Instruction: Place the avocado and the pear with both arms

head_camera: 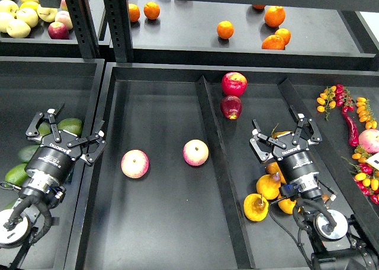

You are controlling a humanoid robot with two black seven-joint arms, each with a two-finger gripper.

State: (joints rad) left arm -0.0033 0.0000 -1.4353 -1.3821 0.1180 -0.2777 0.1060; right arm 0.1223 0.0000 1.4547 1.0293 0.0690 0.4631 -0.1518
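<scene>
My left gripper (66,137) is open over the left bin, above several green avocados. One avocado (72,126) shows just beyond its fingers, a darker one (28,153) lies left of the wrist, and a bright green one (16,174) lies lower down. My right gripper (284,138) is open over the right-middle bin. A yellow pear (282,135) shows between its fingers, mostly hidden by the gripper body. More yellow-orange pears (268,187) lie beside and below the right wrist. Neither gripper holds anything.
Two pink-yellow apples (135,163) (195,152) lie in the middle bin. Two red apples (234,83) sit at the back past a black divider (214,157). Oranges (225,29) are on the rear shelf. Chillies and small tomatoes (349,113) fill the far right bin.
</scene>
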